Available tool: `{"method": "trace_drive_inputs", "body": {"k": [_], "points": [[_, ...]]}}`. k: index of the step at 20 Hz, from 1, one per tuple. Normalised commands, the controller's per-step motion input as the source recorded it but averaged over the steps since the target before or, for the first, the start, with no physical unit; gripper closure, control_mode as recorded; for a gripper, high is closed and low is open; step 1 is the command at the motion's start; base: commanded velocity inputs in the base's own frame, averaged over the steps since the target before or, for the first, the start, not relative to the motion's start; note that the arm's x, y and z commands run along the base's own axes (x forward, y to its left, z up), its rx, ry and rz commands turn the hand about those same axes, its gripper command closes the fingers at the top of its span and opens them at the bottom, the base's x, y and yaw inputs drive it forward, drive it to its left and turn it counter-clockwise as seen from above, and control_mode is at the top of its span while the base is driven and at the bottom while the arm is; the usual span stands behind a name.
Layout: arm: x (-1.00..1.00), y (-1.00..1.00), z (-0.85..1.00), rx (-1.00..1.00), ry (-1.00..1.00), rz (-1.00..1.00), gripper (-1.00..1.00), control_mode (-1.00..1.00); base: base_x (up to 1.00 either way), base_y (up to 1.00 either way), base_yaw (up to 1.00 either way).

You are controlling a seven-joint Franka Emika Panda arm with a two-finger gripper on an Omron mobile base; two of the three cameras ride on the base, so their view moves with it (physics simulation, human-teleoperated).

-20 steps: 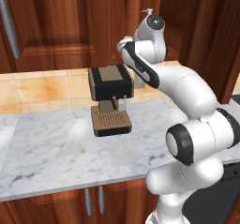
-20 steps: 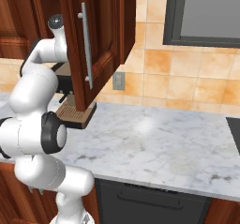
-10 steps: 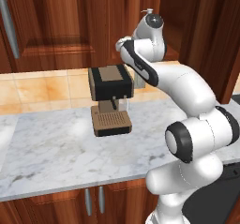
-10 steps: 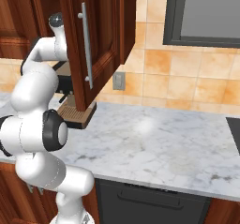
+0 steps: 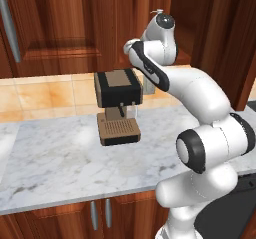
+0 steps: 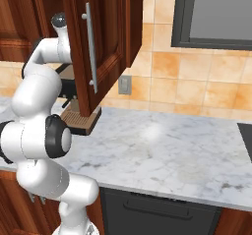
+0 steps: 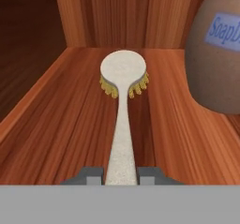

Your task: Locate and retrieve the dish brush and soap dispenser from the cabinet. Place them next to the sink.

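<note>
Cabinet [image 7: 70, 120] shelf: gripper [image 7: 121, 174] fingertips flank dish brush [image 7: 123, 101] handle, grip uncertain; soap dispenser [image 7: 218, 54] close right.

The small dish brush with its slim whitish handle and round tan bristle head [image 7: 123, 101] lies flat on the flat wooden shelf board [image 7: 61, 124] inside the dark reddish-brown wooden wall cabinet [image 7: 117, 14], head toward the cabinet's back wall. The rounded brownish-mauve soap dispenser bottle [image 7: 216, 54] stands on the same board just right of the brush.
</note>
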Motion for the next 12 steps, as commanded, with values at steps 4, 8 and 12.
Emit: {"method": "trace_drive_inputs", "body": {"k": [4,8,12], "points": [[-0.24,-0.04,0.04,0.01,-0.03,-0.03,1.0,-1.0,0.0,0.0,0.0],[-0.67,-0.08,0.07,0.05,-0.06,-0.06,1.0,-1.0,0.0,0.0,0.0],[-0.72,-0.03,0.12,0.05,-0.04,-0.06,1.0,-1.0,0.0,0.0,0.0]]}}
